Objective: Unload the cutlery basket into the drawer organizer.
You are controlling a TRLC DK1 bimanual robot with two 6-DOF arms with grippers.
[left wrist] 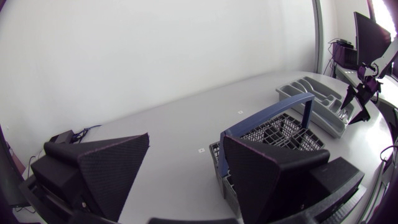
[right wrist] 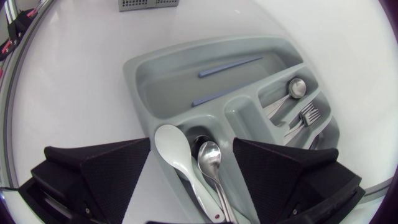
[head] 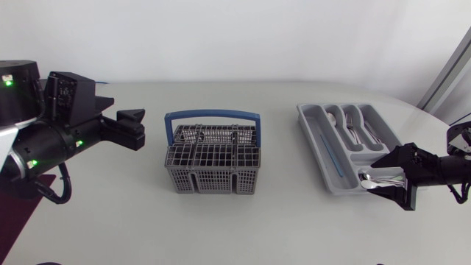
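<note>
The grey cutlery basket (head: 211, 168) with a blue handle (head: 212, 115) stands mid-table; no cutlery shows in it. To its left, my left gripper (head: 132, 126) hangs open and empty, and the basket (left wrist: 277, 132) lies ahead of one finger. The grey drawer organizer (head: 313, 121) lies to the right. My right gripper (head: 381, 177) is open over its near end. Between the spread fingers, untouched, a white spoon (right wrist: 174, 149) and a metal spoon (right wrist: 210, 155) lie in the small compartment. Two blue sticks (right wrist: 230, 64) lie in the long compartment, forks and spoons (right wrist: 292, 102) in the others.
The white table's curved edge runs close behind the organizer's right side (head: 412, 110). Bare tabletop (head: 287, 221) lies between basket and organizer and in front of both. The organizer (left wrist: 314, 98) and my right arm (left wrist: 360, 93) show far off in the left wrist view.
</note>
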